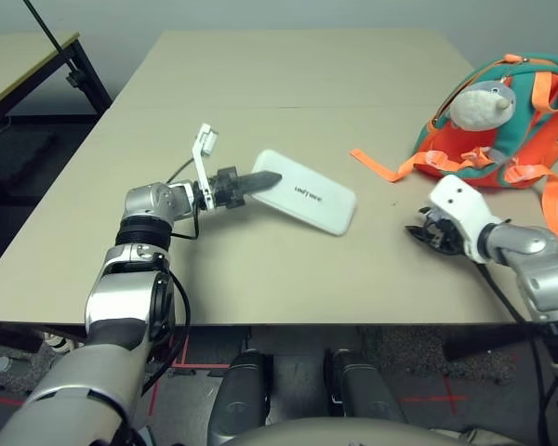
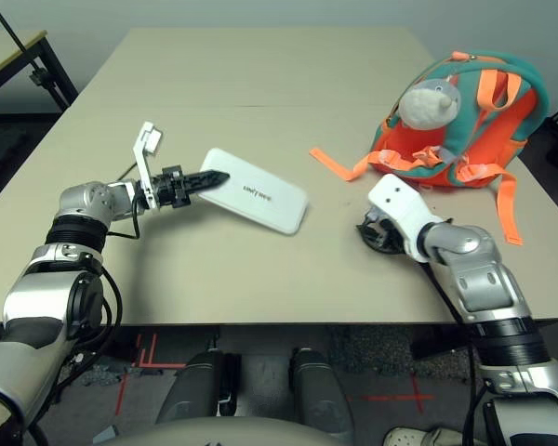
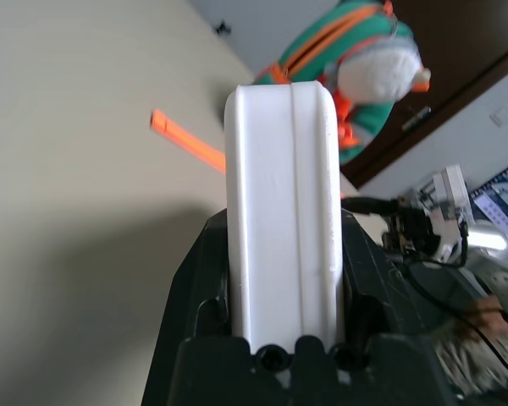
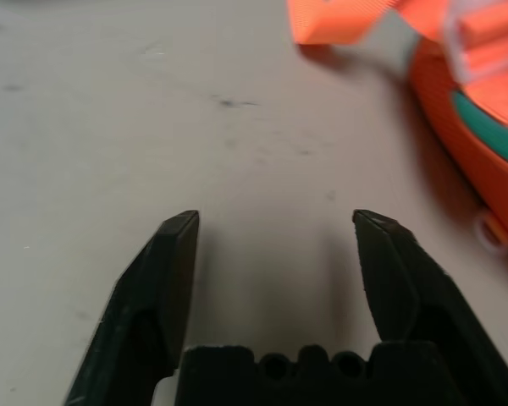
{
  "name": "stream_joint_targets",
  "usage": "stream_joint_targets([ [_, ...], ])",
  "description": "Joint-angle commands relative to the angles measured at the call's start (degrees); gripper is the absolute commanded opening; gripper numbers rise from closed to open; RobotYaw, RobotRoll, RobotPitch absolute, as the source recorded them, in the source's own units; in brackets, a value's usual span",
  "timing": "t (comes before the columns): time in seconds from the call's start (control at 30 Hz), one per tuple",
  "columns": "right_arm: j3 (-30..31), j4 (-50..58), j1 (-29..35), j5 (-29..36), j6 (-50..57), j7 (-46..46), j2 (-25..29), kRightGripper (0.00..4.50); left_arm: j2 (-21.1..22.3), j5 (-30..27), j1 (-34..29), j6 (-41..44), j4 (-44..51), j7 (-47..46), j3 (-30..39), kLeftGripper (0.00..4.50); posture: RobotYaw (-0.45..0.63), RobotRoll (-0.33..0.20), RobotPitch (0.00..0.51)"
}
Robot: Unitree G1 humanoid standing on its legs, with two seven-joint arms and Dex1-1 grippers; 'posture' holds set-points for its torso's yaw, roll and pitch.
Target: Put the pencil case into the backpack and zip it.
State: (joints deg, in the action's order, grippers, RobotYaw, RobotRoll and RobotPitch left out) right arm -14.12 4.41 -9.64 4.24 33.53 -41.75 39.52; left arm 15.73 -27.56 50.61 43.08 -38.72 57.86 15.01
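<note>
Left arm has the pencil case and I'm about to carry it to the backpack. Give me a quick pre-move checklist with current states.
1. Left gripper shut on the pencil case: ok, a finger on each broad face.
2. Grip position: not ok, at one end only, so it may pivot.
3. Right gripper open, holding nothing: ok.
4. Backpack opening visible and unzipped: cannot tell.
5. Loose orange strap lying on the table toward the case: not ok, possible snag.

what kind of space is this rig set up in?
Probably a lab or office test room: plain beige table, a second desk on the left, red tape marks on the floor, and a lit monitor behind cabling.
</note>
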Motion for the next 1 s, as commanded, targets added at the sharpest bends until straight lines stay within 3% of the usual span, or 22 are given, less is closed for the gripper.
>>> stream_joint_targets([
  [0.03,-10.15,6.59,1.38,7.5,8.29,2.43,-1.08,4.5,-2.38,-1.91,-1.17,-4.79,8.03,-5.2,1.68,1.44,0.0,0.0,0.097],
  [0.23,-20.86,12.18,1.54,14.97,16.87,7.42,-2.39,4.5,-5.75,0.74,-3.21,-16.01,14.13,-11.94,0.11,1.44,-0.01,0.0,0.099],
  [0.37,-26.28,9.73,-3.85,16.61,18.15,16.5,-5.79,4.5,-7.19,3.11,-2.92,-24.97,14.91,-17.67,-0.49,1.44,-0.01,0.0,0.096],
  [0.67,-20.97,-0.16,-13.01,14.37,10.14,27.06,-10.48,4.5,-7.91,5.71,-0.47,-35.69,13.07,-22.58,-2.62,1.44,0.0,0.0,0.091],
  [1.0,-15.39,-16.51,-19.09,11.53,-2.75,29.34,-9.19,4.5,-6.39,7.9,1.14,-41.37,10.07,-22.68,-4.47,1.44,0.02,0.0,0.082],
])
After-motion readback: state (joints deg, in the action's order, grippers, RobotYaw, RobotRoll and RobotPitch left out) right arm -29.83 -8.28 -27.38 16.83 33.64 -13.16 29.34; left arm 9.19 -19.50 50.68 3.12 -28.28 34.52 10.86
